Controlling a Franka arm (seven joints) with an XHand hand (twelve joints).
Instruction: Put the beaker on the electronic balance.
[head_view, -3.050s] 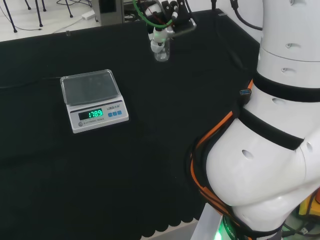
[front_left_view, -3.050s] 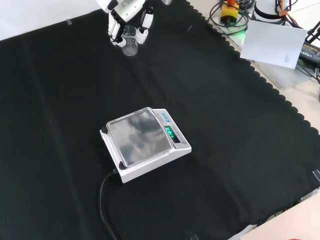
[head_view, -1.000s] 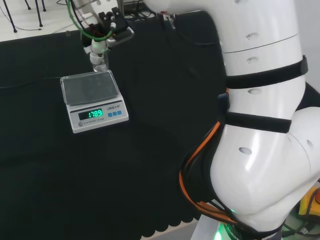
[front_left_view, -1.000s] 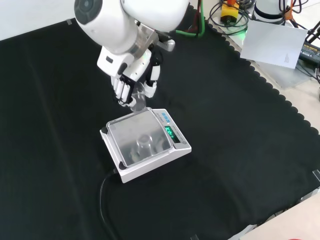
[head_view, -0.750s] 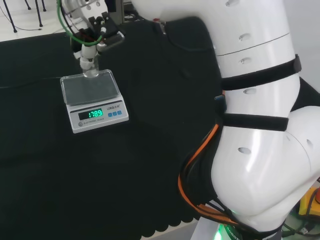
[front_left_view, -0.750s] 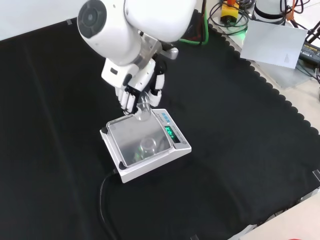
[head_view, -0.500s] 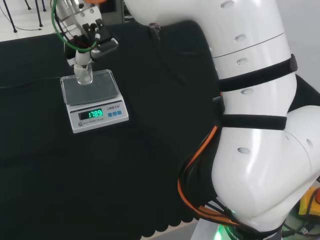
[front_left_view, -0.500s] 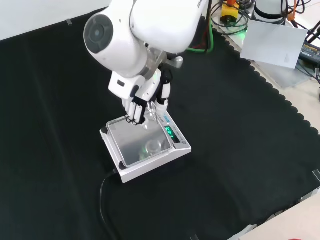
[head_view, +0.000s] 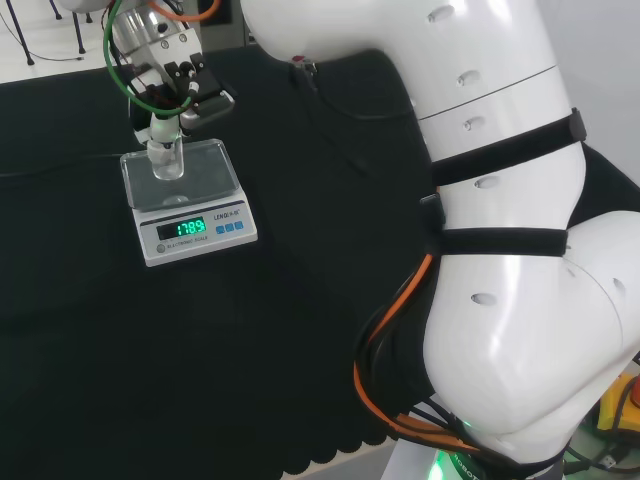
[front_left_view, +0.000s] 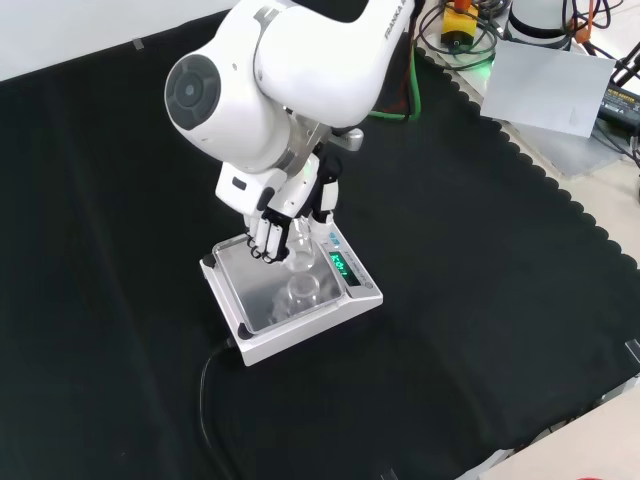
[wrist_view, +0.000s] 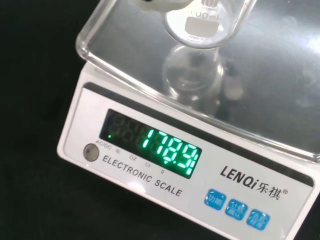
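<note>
A white electronic balance (head_view: 192, 226) with a lit green display stands on the black cloth, also in the front view (front_left_view: 350, 297). Its shiny pan (wrist_view: 280, 90) mirrors what is above it. The hand (head_view: 168, 82) is shut on a small clear glass beaker (head_view: 168, 160), holding it upright over the pan. In the front view the hand (front_left_view: 288, 203) grips the beaker (front_left_view: 301, 243) from above, and the beaker's reflection lies right below it. In the wrist view the beaker's base (wrist_view: 206, 25) hangs a short way above its reflection, apart from the pan.
The arm's big white links (head_view: 500, 250) fill the right of the head view. A black cable (front_left_view: 206, 400) runs from the balance toward the front view's lower edge. Beyond the cloth's scalloped edge lie a grey sheet (front_left_view: 550, 85) and cables.
The hand has carried the beaker from the far side of the cloth to above the balance pan, then lowered it closer to the pan. The display has not changed.
</note>
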